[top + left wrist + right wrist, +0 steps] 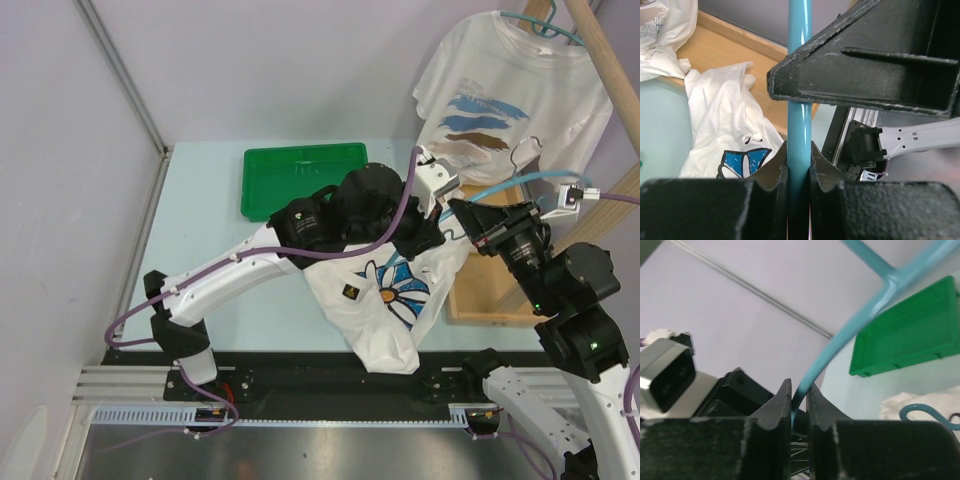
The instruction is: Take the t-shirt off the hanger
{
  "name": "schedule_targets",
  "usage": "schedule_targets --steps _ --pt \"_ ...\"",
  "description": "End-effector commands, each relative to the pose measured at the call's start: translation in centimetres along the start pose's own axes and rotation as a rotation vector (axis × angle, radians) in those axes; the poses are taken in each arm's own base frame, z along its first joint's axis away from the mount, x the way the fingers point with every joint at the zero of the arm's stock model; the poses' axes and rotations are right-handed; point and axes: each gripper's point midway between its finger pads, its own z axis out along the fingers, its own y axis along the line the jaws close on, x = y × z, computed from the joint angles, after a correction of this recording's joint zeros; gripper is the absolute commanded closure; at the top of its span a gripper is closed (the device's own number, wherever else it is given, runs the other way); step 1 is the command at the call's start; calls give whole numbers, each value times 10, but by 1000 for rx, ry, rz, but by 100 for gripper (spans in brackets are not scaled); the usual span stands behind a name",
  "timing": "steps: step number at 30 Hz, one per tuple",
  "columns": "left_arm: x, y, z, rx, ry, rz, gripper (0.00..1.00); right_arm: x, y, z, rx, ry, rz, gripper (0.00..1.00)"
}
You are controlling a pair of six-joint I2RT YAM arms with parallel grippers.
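A white t-shirt [385, 300] with a blue flower print lies crumpled on the table under both grippers and reaches the table's front edge. It also shows in the left wrist view [725, 120]. A teal hanger [520, 182] sticks out bare to the right of the grippers. My left gripper [437, 232] is shut on the hanger's teal bar [800, 75], which runs straight up between the fingers [800, 160]. My right gripper [462, 210] is shut on a curved arm of the same hanger [865, 305], tip to tip with the left one [799, 397]. The hanger's hook [925, 412] shows above the bar on the right.
A green tray [300, 175] sits at the back of the table and shows in the right wrist view [910, 330]. A second white t-shirt [510, 100] hangs on a wooden rack [600, 60] at the back right. A wooden base [490, 290] stands right of the shirt.
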Motion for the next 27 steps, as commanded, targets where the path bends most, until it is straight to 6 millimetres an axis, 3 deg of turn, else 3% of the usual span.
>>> schedule_targets --steps 1,2,3,6,7,9,11,16,17,20,23,24,25,27 --pt "-38 -14 -21 40 -134 -5 100 -9 11 4 -34 -42 62 100" --pt "-36 -14 -22 39 -131 -7 95 -12 9 4 -25 -56 74 100" --pt "-36 -13 -23 37 -133 -7 76 -12 9 3 -24 -60 88 100" --pt "-30 -10 -33 25 -155 -3 45 -14 10 2 -17 -69 125 100" --pt "-18 -3 -29 1 -144 0 41 -15 11 1 -21 -71 144 100" --pt "-20 0 -43 -14 -179 3 37 -18 15 -3 -35 -80 157 100" --pt "-3 5 -41 -23 -150 -6 37 -19 16 -5 -37 -87 177 100" --pt "8 4 -41 -10 -138 -20 46 -22 22 -11 -64 -95 218 100" --pt "6 4 -40 -12 -143 -20 59 -22 24 -11 -70 -91 229 100" --pt "2 4 -40 -11 -149 -20 82 -20 25 -13 -76 -82 236 100" --pt "-2 4 -38 -10 -148 -14 100 -19 24 -15 -78 -83 239 100" --pt "-8 4 -40 -14 -161 -13 100 -19 23 -15 -78 -83 227 99" --pt "-9 5 -38 -19 -158 -14 100 -18 22 -14 -76 -77 220 85" --pt "-19 4 -42 -26 -171 -18 100 -13 21 -13 -73 -52 184 69"
